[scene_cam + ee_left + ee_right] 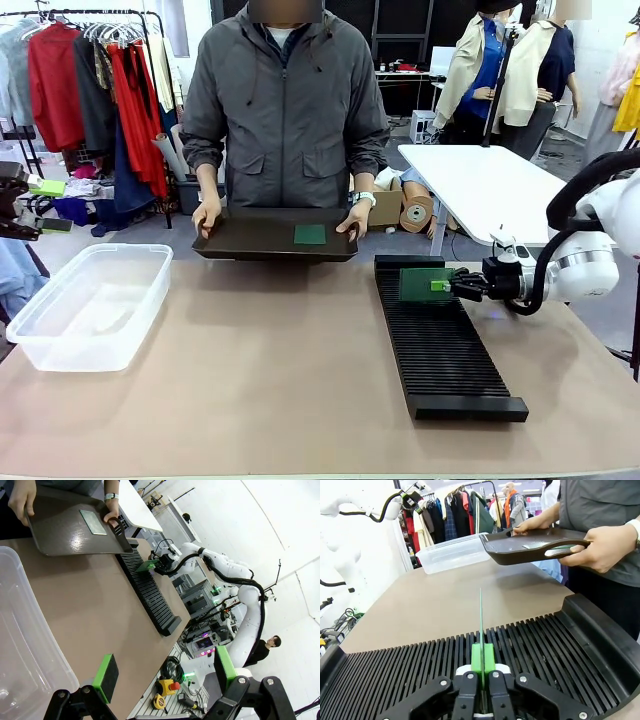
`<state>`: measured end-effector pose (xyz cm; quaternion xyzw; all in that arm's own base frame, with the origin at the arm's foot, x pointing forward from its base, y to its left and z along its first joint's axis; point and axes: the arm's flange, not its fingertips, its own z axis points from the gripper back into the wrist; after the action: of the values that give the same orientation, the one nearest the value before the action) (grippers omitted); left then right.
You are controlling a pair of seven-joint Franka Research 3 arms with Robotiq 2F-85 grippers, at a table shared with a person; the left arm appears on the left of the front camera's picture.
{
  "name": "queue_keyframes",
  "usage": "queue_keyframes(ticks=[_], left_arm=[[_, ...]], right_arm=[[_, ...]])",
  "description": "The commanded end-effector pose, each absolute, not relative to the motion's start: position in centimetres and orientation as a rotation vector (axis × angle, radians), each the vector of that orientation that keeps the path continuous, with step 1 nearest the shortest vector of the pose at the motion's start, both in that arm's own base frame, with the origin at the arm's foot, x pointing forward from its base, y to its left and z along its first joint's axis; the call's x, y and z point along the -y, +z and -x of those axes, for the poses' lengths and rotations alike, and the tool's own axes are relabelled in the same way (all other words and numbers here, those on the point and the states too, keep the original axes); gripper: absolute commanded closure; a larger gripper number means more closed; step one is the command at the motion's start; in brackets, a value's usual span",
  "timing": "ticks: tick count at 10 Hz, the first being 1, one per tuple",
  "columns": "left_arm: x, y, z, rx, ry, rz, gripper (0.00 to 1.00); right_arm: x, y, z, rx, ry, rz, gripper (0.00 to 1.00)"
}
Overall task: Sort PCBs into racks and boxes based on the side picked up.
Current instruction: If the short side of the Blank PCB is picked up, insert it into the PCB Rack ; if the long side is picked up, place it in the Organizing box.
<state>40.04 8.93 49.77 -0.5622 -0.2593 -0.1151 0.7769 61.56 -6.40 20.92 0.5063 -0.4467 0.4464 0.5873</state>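
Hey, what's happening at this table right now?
The robot's right gripper is shut on a green PCB, holding it upright over the far end of the black rack. A person across the table holds a black tray with another PCB lying on it. The left gripper is open, near the clear tub.

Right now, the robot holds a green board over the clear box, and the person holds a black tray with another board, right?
No. The green board is held over the black rack, not the clear box; the front view shows it. The tray part is right.
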Motion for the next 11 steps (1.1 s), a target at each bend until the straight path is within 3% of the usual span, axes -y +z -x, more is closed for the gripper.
queue_keyframes(ticks=[1,11], left_arm=[[-8.89,49.96,-39.98,0.561,-0.242,1.223,0.0],[-8.89,49.96,-39.98,0.561,-0.242,1.223,0.0]], right_arm=[[6.4,20.98,-61.6,1.042,1.043,-1.175,1.0],[6.4,20.92,-61.56,1.041,1.04,-1.18,1.0]])
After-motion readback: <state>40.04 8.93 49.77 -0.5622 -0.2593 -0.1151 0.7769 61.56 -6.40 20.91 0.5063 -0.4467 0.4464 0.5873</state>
